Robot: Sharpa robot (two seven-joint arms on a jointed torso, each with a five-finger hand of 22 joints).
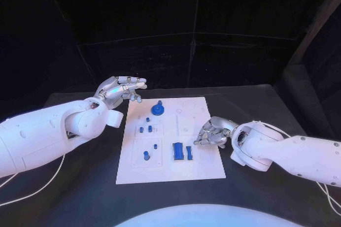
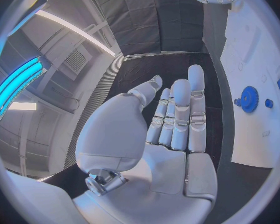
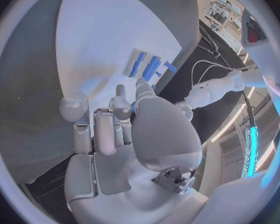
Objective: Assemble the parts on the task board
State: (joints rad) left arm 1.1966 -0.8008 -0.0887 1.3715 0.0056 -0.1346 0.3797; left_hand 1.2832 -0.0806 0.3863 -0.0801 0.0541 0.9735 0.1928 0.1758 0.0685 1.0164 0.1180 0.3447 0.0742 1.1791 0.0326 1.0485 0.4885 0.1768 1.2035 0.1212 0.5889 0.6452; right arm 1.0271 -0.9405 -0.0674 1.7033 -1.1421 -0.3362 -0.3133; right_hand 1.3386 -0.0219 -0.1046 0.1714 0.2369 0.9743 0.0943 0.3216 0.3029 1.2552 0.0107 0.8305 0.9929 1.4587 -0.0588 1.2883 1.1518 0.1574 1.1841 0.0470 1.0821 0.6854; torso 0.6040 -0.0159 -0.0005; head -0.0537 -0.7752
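Centrally on the black tabletop (image 1: 64,101) lies the white task board (image 1: 202,163), a rectangle with its long sides running from the near edge toward the far edge. Small blue parts sit on it. A blue gear (image 1: 157,109) stands near the board's far edge, toward its left side. Behind the middle, a cluster of small blue pegs (image 1: 147,127) stands in the left half. Nearer the front, two blue rectangular blocks (image 1: 182,151) lie side by side just right of the board's centre line, with two more small blue pieces (image 1: 150,153) to their left.

The left hand (image 1: 122,89) hovers off the board's far left corner, above bare tabletop, touching nothing. In the left wrist view its fingers (image 2: 180,114) are stretched out straight and it holds nothing; the gear (image 2: 248,99) shows beyond them on the board.

The right hand (image 1: 212,132) hovers over the board's right edge, about halfway along it, with fingers curled downward. It holds nothing. In the right wrist view its fingers (image 3: 105,129) bend toward the white board, with the blocks (image 3: 146,67) lying beyond them.
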